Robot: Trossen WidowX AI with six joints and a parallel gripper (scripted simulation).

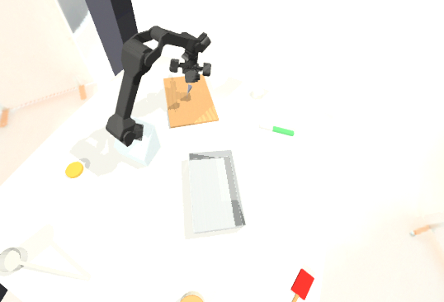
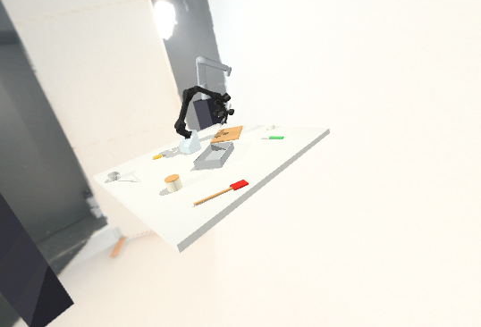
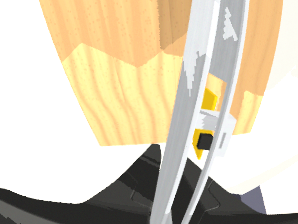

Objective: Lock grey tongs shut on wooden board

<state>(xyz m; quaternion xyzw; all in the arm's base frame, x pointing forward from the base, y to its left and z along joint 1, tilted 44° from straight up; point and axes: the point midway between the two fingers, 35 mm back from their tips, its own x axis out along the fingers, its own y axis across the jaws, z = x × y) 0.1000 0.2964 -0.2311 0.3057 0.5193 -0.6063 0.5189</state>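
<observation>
My gripper (image 1: 191,77) (image 3: 161,152) is shut on the grey tongs and hangs above the wooden board (image 1: 200,110) (image 2: 233,134) (image 3: 120,110). The tongs (image 3: 181,125) run up the wrist view from between the fingers, their two arms close together and nearly parallel. A pale bracket with yellow and black parts sits between the arms. In the top view only a small grey end of the tongs (image 1: 189,88) shows below the gripper. Whether they touch the board, and whether the lock is set, I cannot tell. The roasting tin (image 1: 236,187) (image 2: 209,163) has no tongs on it.
A pale blue block (image 1: 151,148) stands by the arm's base. A yellow disc (image 1: 74,170), a green-handled tool (image 1: 283,131), a red spatula (image 1: 303,284) (image 2: 239,185) and a jar with an orange lid (image 2: 172,182) are on the table. A dark pillar (image 1: 103,22) rises behind the board.
</observation>
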